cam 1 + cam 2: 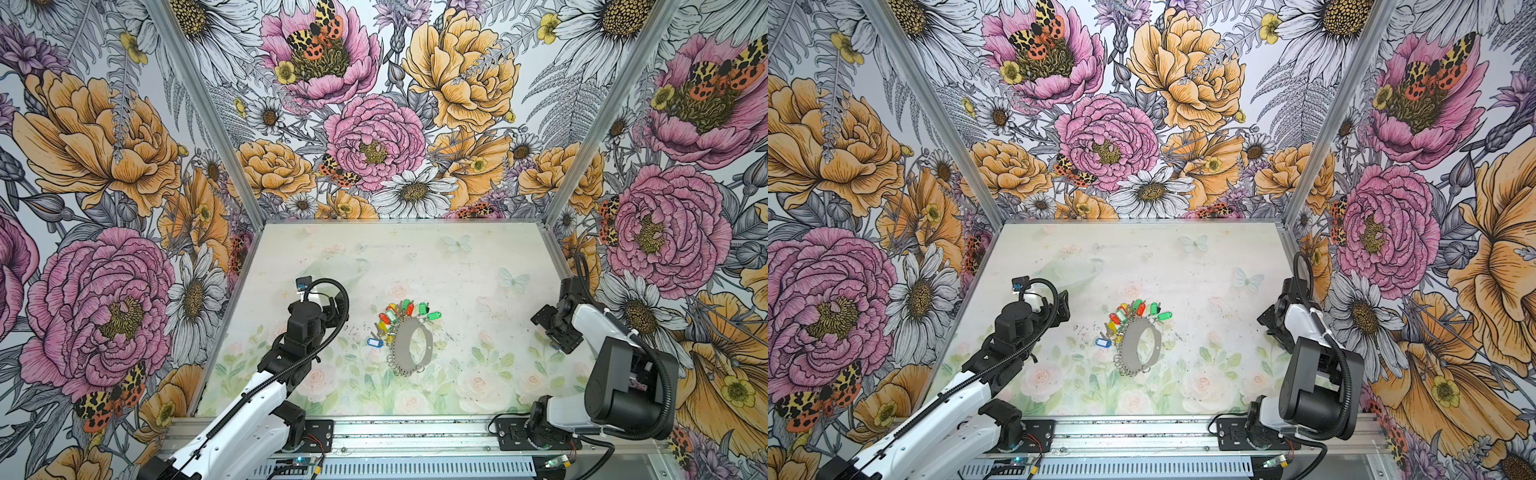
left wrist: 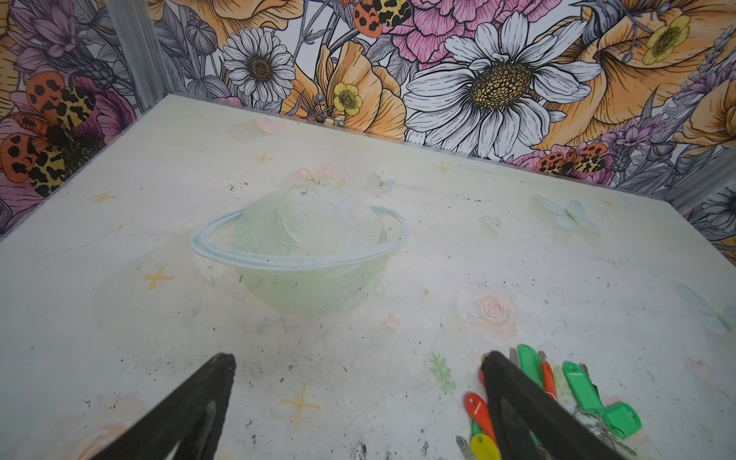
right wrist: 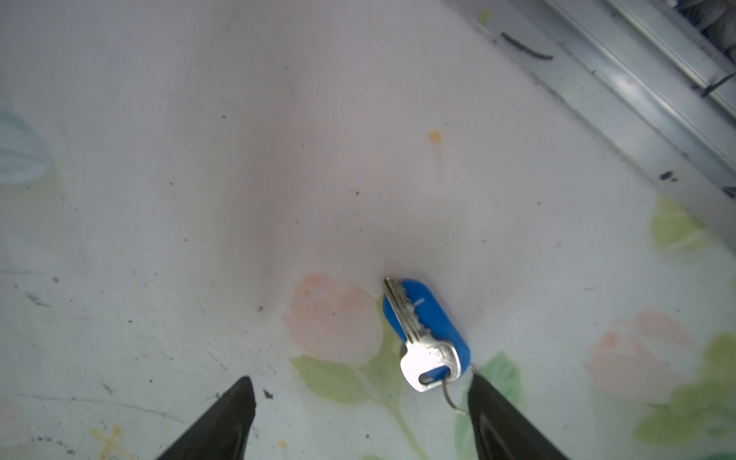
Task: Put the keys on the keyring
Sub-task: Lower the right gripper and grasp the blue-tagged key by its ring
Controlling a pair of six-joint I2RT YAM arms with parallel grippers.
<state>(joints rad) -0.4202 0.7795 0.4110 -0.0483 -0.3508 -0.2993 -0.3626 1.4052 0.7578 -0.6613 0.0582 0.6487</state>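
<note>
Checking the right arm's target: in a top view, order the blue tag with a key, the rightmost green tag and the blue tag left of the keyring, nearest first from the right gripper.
1. Blue tag with the metal key, just ahead of the right gripper, far right.
2. Rightmost green tag, by the keyring, on its right.
3. Other blue tag, left of the keyring.

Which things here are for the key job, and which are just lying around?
For the job:
- grey oval keyring
- coloured tagged keys bunched at its far edge
- blue tag beside it
- blue-tagged key, lying alone by the right gripper
- left gripper; both are open

Just there:
- dark specks on the table
- printed planet
- flowery walls
</note>
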